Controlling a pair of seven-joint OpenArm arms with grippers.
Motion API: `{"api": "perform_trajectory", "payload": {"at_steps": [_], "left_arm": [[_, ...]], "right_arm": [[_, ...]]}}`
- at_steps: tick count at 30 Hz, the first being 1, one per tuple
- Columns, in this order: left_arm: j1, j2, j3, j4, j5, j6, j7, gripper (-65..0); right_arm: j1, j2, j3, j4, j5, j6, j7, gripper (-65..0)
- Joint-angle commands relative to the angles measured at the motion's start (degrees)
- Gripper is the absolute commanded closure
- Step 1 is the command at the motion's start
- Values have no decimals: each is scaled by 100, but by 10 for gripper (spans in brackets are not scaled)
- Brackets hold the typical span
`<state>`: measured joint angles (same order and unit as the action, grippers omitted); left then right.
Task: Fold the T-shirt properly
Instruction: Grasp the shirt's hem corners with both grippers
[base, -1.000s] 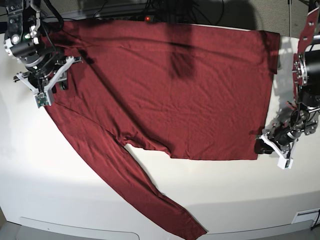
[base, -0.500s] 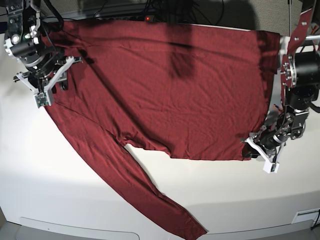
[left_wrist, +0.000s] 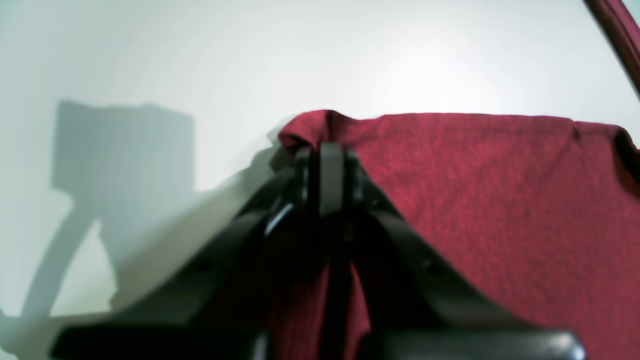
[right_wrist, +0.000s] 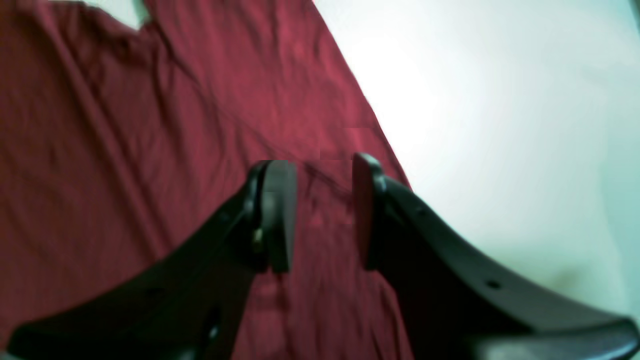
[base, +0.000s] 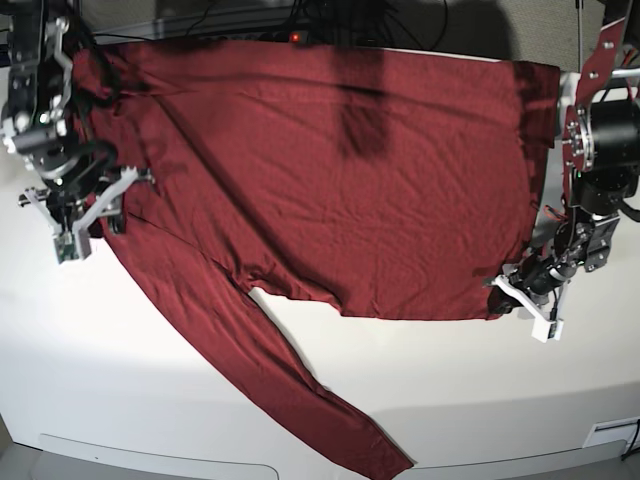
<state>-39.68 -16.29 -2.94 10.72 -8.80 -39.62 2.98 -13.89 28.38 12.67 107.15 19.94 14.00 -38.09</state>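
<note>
Left gripper (left_wrist: 331, 175) clamped on the T-shirt (base: 340, 180) hem corner near the tabletop (base: 150, 380) right edge, ready to lift for a fold. Right gripper (right_wrist: 320, 210) parted above the shoulder by the left edge, still moving frontward high over the table. Shirt spread flat, sleeve trailing frontward.

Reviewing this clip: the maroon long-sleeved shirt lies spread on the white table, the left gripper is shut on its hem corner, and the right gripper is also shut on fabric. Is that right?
Not quite. The right gripper is open, its jaws apart above the shirt, as the right wrist view shows. The rest holds: the shirt lies spread on the white table, and the left gripper is shut on the hem corner.
</note>
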Motion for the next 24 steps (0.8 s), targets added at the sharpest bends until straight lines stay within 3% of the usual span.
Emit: {"api": "perform_trajectory", "payload": {"at_steps": [1, 6, 10, 17, 21, 24], "left_arm": [[-127, -57, 9, 48, 22, -38, 87, 0], [-120, -55, 9, 48, 24, -38, 195, 0], [-94, -55, 9, 48, -83, -38, 190, 0], [68, -55, 9, 48, -92, -38, 138, 0], [262, -55, 9, 50, -90, -38, 31, 0], [413, -55, 9, 50, -90, -38, -153, 0]], "right_arm": [[243, 98, 39, -199, 13, 42, 98, -198], [1453, 101, 11, -1698, 647, 691, -92, -198], [2564, 105, -361, -2756, 774, 946, -262, -198], [4572, 96, -1864, -4701, 660, 960, -271, -198], [5493, 96, -2691, -5880, 291, 986, -103, -198], [5967, 92, -3091, -6804, 232, 1456, 111, -198]]}}
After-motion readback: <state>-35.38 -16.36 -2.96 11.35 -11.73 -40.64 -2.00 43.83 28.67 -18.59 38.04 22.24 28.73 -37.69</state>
